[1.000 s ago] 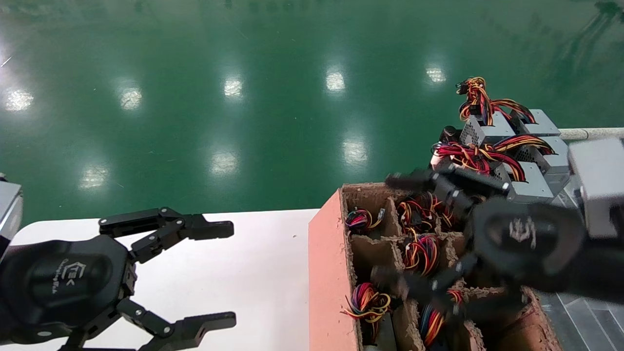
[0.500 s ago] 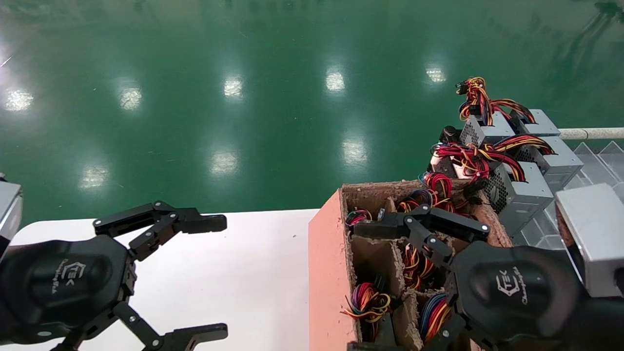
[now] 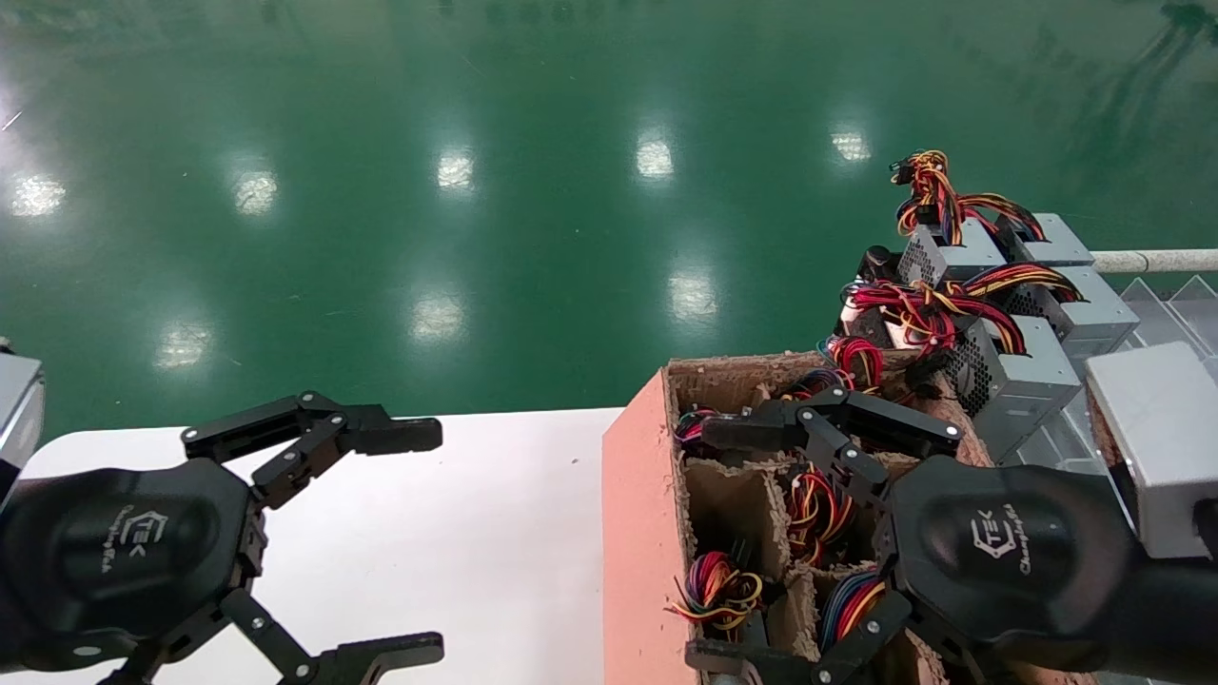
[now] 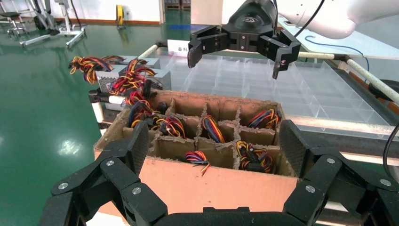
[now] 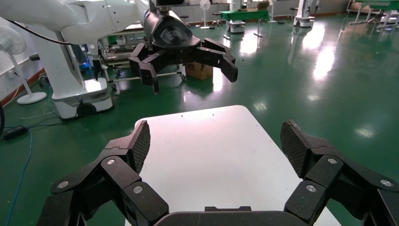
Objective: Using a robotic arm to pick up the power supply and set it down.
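The power supply point(image 3: 1020, 369), a grey metal box with a perforated side and a mostly red wire bundle point(image 3: 902, 306), lies just behind the cardboard carton at the back right. My right gripper point(image 3: 706, 544) hovers open over the carton's near-left cells with nothing between its fingers; in its own wrist view it point(image 5: 217, 141) looks out over the white table point(image 5: 207, 155). My left gripper point(image 3: 433, 540) stands open and empty above the white table point(image 3: 514, 533), facing the carton point(image 4: 211, 181).
The pink-sided cardboard carton point(image 3: 636, 533) has divider cells holding coloured wire bundles point(image 3: 716, 588). Other grey boxes with orange-yellow bundles point(image 3: 1051, 238) are stacked behind. A clear compartment tray point(image 3: 1180, 300) lies at the right. Green floor lies beyond the table's far edge.
My right gripper has shifted slightly over the carton's cells, then steadied. The left gripper shifted slightly left. The left opened wider; the right stayed open.
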Controlling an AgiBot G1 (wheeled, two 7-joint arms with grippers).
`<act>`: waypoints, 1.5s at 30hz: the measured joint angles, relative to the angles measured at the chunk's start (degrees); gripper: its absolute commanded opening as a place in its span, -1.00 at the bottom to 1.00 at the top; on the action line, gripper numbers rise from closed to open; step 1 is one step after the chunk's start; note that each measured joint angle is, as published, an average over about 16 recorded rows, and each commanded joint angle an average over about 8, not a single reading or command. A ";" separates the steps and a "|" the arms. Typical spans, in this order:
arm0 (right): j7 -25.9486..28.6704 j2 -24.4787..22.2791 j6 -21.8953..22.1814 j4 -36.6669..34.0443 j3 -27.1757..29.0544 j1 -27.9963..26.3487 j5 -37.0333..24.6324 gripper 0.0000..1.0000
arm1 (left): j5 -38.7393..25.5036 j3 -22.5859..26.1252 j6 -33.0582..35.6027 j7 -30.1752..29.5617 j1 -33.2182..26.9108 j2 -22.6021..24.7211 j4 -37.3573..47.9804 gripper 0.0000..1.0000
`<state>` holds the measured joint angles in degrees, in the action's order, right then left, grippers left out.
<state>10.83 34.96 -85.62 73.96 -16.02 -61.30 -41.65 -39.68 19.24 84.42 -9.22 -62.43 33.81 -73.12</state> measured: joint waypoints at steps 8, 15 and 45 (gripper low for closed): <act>-0.07 0.03 -0.02 -0.28 0.00 -0.18 -0.13 1.00 | 0.00 0.00 0.00 0.00 0.00 0.00 0.00 1.00; -0.10 0.05 -0.05 -0.42 0.00 -0.26 -0.19 1.00 | 0.00 0.00 0.00 0.00 0.00 0.00 0.00 1.00; -0.18 0.05 -0.07 -0.58 0.00 -0.37 -0.28 1.00 | 0.00 0.00 0.00 0.00 0.00 0.00 0.00 1.00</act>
<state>10.65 35.02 -85.69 73.38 -16.02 -61.66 -41.93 -39.68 19.24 84.42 -9.22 -62.43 33.81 -73.12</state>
